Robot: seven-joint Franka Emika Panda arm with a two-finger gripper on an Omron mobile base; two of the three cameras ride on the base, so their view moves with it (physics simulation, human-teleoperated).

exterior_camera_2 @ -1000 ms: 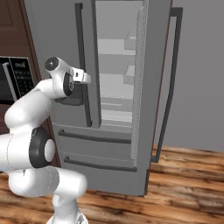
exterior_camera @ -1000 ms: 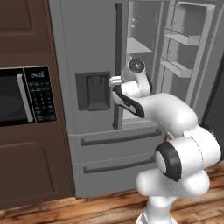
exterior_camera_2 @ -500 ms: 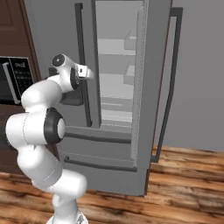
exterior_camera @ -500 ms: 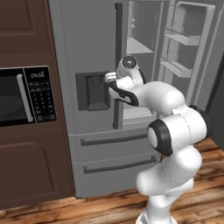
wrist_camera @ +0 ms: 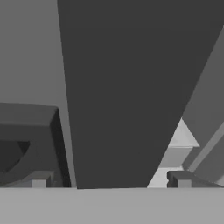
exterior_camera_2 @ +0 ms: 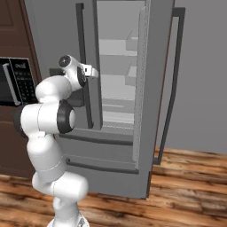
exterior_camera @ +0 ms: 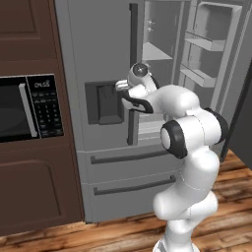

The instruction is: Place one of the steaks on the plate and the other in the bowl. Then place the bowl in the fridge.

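1. Kitchen, fridge (exterior_camera: 113, 49) front: right door swung wide, bare shelves (exterior_camera_2: 117, 46) exposed; left door shut, dispenser recess (exterior_camera: 104, 103) at mid-height.
2. Hand (exterior_camera: 121, 85) raised level with the recess, pressed close against the long dark vertical handle (exterior_camera: 133, 74) of the shut left door, pointing forward at the fridge front.
3. Seen along the hand: a broad dark bar, judged to be that handle (wrist_camera: 131, 87), very near, with the recess to its left and pale shelving to its right; two small tips (wrist_camera: 39, 181) standing at either side of the bar's foot.
4. Grip state: cannot tell — tips set apart, yet contact with the bar unclear.
5. Key relation: handle's long axis vertical, lying directly ahead of the hand; open compartment just right of it.
6. Steaks, plate and bowl: whereabouts unknown from these views; nothing carried between the tips.
7. Judgement: fridge stage in hand, bowl delivery not yet done.
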